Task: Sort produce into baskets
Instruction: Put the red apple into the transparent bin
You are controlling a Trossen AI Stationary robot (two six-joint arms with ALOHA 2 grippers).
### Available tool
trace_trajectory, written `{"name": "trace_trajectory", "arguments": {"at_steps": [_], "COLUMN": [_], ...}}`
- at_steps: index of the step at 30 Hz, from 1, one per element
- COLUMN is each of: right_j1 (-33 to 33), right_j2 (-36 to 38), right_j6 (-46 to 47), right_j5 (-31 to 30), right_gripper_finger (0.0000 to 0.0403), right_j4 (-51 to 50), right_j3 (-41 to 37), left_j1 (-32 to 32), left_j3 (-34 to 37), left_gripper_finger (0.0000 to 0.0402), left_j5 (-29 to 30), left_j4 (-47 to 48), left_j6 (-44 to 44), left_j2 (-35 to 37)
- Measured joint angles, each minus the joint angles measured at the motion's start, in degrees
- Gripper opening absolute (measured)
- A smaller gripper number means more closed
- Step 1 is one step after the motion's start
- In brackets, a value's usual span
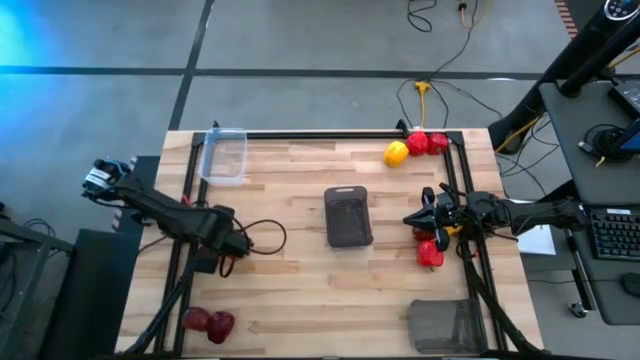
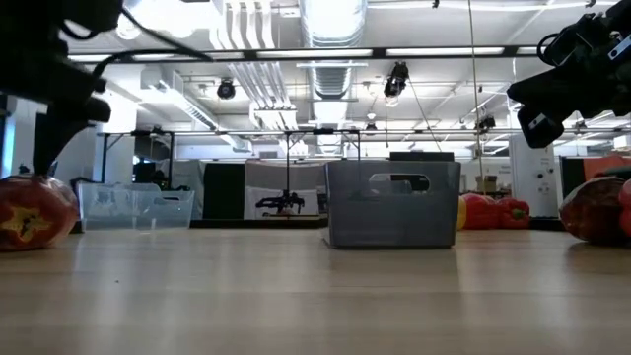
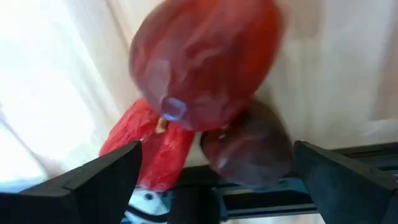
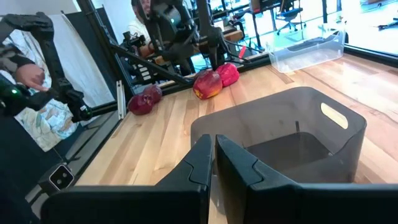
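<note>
My left gripper (image 1: pixel 230 258) hovers over the table's near left part, open, its fingers (image 3: pixel 106 180) spread wide. A dark red apple (image 3: pixel 205 62) lies just beyond them, and a glossy red piece (image 3: pixel 146 149) and a darker apple (image 3: pixel 249 149) lie on the near side of it. The left wrist view shows this gripper above the apple (image 4: pixel 207 84) and the red piece (image 4: pixel 227 73). My right gripper (image 4: pixel 214 155) is shut and empty, just right of the centre grey mesh basket (image 1: pixel 348 215). A red pepper (image 1: pixel 430 252) lies on the table below my right arm.
A clear bin (image 1: pixel 225 155) stands at the far left and a second mesh basket (image 1: pixel 445 325) at the near right. A yellow pepper (image 1: pixel 396 153) and two red peppers (image 1: pixel 428 143) lie at the far right. Two apples (image 1: pixel 208 322) lie at the near left edge.
</note>
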State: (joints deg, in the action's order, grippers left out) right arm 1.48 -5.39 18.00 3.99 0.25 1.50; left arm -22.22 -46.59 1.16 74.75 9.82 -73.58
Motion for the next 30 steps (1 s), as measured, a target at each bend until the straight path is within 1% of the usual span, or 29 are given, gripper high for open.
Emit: {"name": "trace_trajectory", "arguments": {"at_steps": [4, 7, 11, 18, 21, 24, 27, 30], "right_j1": [0.02, 0.02, 0.01, 0.02, 0.0, 0.0, 0.0, 0.01], "right_j2": [-0.01, -0.01, -0.02, 0.0, -0.02, -0.01, -0.01, -0.02], "right_j6": [0.0, 0.0, 0.0, 0.0, 0.0, 0.0, 0.0, 0.0], "right_j5": [0.01, 0.01, 0.02, 0.02, 0.02, 0.01, 0.0, 0.0], "right_gripper_finger": [0.0013, 0.0013, 0.0013, 0.0013, 0.0013, 0.0013, 0.0013, 0.0013], "right_j4": [-0.02, -0.02, -0.02, -0.02, -0.02, -0.02, -0.02, -0.02], "right_j3": [0.0, 0.02, 0.02, 0.02, 0.02, 0.02, 0.01, 0.02], "left_j1": [0.13, 0.14, 0.12, -0.23, -0.21, -0.21, -0.19, -0.19], "left_j3": [0.81, 0.88, 1.37, 0.86, 1.51, 3.15, 4.52, 4.13], "left_gripper_finger": [0.0396, 0.0395, 0.0395, 0.0395, 0.0395, 0.0395, 0.0395, 0.0395], "left_j5": [2.9, 2.94, 4.22, 9.11, 9.25, 8.57, 8.43, 9.04], "left_j4": [-0.48, -1.38, -4.98, -9.08, -9.83, -13.9, -19.47, -21.05], "left_j6": [-0.18, 0.0, -0.37, -4.24, -6.25, -7.84, -7.77, -6.98], "left_j2": [-2.16, -2.89, -2.78, -2.51, -2.51, -2.51, -2.93, -4.29]}}
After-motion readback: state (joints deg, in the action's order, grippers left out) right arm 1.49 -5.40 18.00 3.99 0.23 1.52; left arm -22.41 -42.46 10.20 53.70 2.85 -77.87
